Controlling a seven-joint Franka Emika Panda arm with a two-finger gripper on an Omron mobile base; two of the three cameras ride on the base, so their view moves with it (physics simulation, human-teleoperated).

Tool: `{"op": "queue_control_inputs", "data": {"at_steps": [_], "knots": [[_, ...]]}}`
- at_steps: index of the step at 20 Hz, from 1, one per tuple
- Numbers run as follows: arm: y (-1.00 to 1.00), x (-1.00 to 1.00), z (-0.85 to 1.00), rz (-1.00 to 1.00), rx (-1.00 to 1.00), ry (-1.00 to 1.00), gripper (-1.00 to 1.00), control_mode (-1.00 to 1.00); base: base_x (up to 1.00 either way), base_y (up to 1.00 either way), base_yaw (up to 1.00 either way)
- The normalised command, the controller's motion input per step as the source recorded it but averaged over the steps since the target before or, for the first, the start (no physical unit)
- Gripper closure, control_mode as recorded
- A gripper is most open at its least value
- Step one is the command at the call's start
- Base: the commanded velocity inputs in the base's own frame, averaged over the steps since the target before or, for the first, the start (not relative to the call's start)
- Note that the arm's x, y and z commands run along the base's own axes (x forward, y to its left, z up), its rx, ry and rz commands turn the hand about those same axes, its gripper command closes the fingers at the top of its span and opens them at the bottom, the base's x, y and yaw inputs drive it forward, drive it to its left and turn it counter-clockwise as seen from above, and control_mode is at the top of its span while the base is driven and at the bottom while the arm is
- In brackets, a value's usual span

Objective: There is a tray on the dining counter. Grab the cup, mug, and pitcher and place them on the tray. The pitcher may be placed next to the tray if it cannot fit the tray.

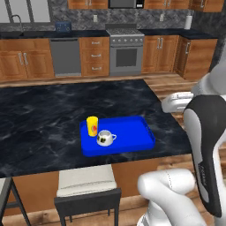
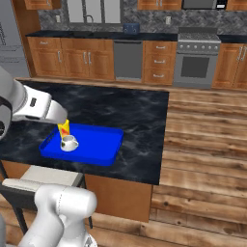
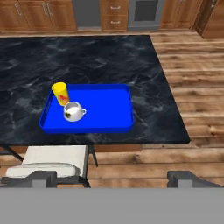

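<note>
Gripper (image 3: 113, 178) jaws spread wide, empty; the arm partly hides the cup (image 2: 64, 128) beside the mug (image 2: 69, 143).

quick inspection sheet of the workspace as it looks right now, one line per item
surface: dining counter, black veined marble top on a wooden base, bearing the tray near its front edge
job's things: blue tray holds the yellow cup and the white mug at its left end, both upright and close together; right part of the tray bare; pitcher nothing seen
clutter: nothing seen
claw: claw open, holding nothing, well back from the counter, above the stool side
cables: nothing seen
surroundings: stool with a pale cushion at the counter's front edge, wood floor, wooden cabinets, stove and dishwasher along the far wall
</note>
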Motion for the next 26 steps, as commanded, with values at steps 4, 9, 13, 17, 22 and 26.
{"op": "queue_control_inputs", "data": {"at_steps": [4,9,13,17,22,26], "knots": [[0.00,-0.11,0.00,0.00,0.00,0.00,-1.00,-1.00,0.00,0.00,0.00],[0.00,0.00,0.00,0.00,0.00,0.00,-1.00,-1.00,0.00,0.00,0.00],[0.00,0.00,0.00,0.00,0.00,0.00,-1.00,1.00,0.00,0.00,0.00],[0.00,0.00,0.00,0.00,0.00,0.00,-1.00,1.00,-0.13,-0.31,0.00],[0.00,0.00,0.00,0.00,0.00,0.00,-1.00,1.00,-0.39,-0.92,-0.03],[0.00,0.00,0.00,0.00,0.00,0.00,-1.00,1.00,-0.27,-1.00,-0.12]]}}
